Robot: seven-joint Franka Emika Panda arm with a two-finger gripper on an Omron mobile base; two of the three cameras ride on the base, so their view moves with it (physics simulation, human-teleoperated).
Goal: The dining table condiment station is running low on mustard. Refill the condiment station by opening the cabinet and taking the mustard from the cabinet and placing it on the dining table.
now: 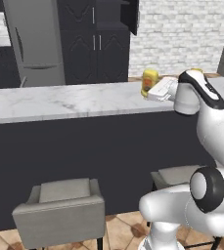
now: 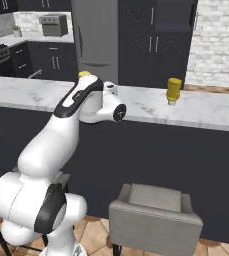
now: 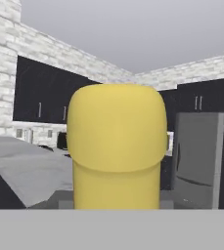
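Gripper (image 1: 150, 90) fingertips are hidden behind the white hand in the left base view and by the arm's wrist in the right base view; in the hand view the mustard (image 3: 116, 146) blocks them too. Cannot tell from the frames whether the jaws pinch the bottle or stand just clear of it

Mustard (image 1: 149, 82) in the left base view: yellow cap and an orange-red band show, lower body covered by the hand. It sits over the marble counter (image 1: 69, 100); contact with the top is not resolvable. In the right base view just a yellow sliver (image 2: 84, 74) peeks above the forearm

A second, duller yellowish bottle (image 2: 173, 91) stands on the counter, well right of the arm

Arm pose: rises from the base, elbow bent, forearm reaching over the near counter edge, hand roughly level

Cabinet (image 1: 96, 41) far behind, one upper door ajar; grey refrigerator (image 1: 35, 41) to its left
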